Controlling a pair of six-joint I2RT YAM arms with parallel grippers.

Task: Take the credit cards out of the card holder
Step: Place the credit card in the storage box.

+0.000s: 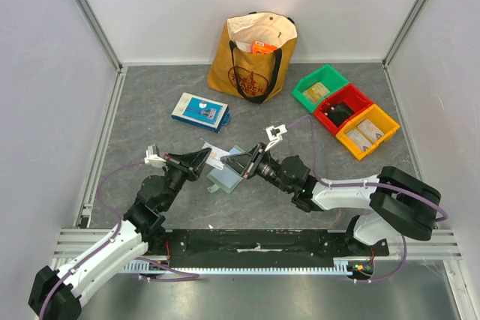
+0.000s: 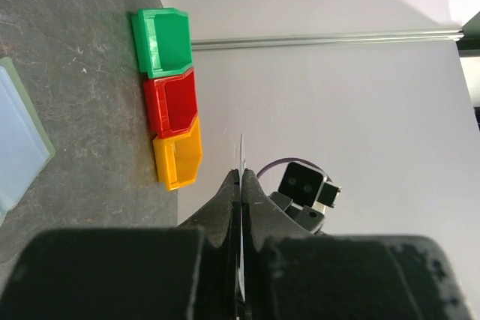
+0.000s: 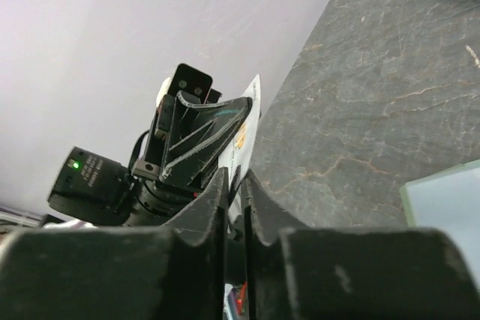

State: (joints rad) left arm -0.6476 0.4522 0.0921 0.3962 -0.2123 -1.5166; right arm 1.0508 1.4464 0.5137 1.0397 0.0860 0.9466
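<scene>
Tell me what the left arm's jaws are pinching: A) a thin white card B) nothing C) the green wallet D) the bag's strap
A: the right wrist view shows the left arm's jaws shut on a white card; the green wallet lies apart, unheld.

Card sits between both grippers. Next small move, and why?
Probably close the right gripper fully on the white card. The left gripper is shut on one edge, and the right jaws straddle the other edge with a slight gap showing. Releasing the left first could drop it.
</scene>
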